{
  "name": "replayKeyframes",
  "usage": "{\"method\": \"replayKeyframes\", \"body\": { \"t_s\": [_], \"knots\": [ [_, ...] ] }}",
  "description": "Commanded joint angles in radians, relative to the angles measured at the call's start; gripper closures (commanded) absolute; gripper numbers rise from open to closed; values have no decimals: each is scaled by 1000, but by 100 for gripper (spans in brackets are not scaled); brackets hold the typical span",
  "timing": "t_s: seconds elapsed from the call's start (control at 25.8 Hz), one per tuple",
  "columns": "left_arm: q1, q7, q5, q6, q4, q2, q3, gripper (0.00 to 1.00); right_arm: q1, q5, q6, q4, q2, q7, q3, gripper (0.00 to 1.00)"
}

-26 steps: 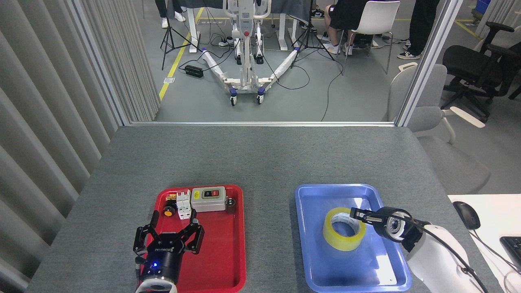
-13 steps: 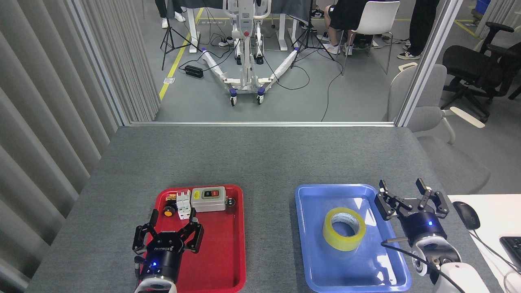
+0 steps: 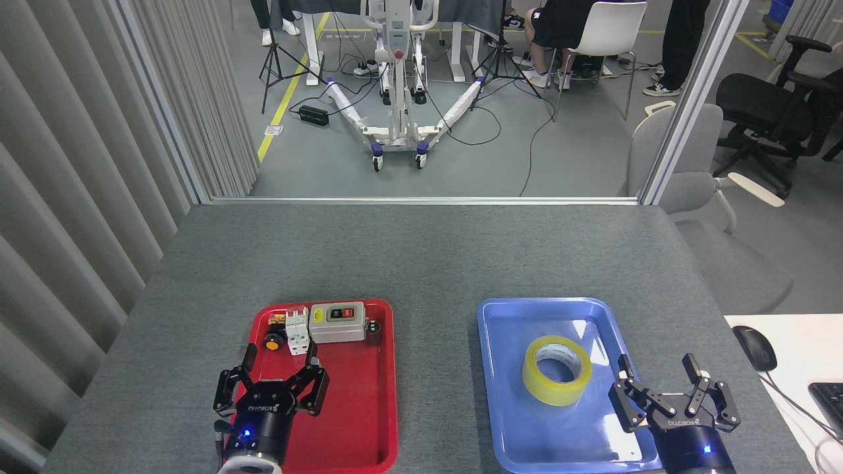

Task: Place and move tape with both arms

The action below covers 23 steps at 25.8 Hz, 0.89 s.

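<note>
Now the tape (image 3: 556, 370) lies flat in the blue tray (image 3: 500, 368), free of both spread-open, empty hands, so a placing step looks done; next the right hand (image 3: 660, 374) just beside it, or the left hand (image 3: 279, 370) over the red tray (image 3: 369, 421), must close on its rim.

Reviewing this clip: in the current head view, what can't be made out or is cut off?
- Printing on the tape core: too small to read.
- Labels on the grey switch box in the red tray: too small.
- Small parts beside the orange-capped button: too small to identify.
- Both arms behind the left gripper and right gripper: cut off by the bottom edge.
- Blue tray near right corner: hidden by the right gripper.
</note>
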Motion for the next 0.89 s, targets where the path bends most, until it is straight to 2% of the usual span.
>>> {"method": "replayKeyframes", "body": {
  "t_s": [0.0, 0.15, 0.35, 0.62, 0.85],
  "knots": [
    [2, -11, 37, -68, -5, 5, 1, 0, 23, 0, -8, -14, 3, -10, 0, 1],
    [-9, -26, 39, -71, -21, 4, 3, 0, 36, 0, -3, -25, -1, -10, -3, 1],
    [-7, -155, 40, -83, -58, 4, 4, 0, 36, -3, -11, -23, 5, -9, 4, 1],
    [-7, -150, 39, -101, -79, 4, 9, 0, 33, -8, -11, -23, 5, -9, 3, 1],
    [-3, -100, 39, -89, -77, 2, 10, 0, 31, -8, -11, -23, 8, -9, 1, 1]
  ]
}}
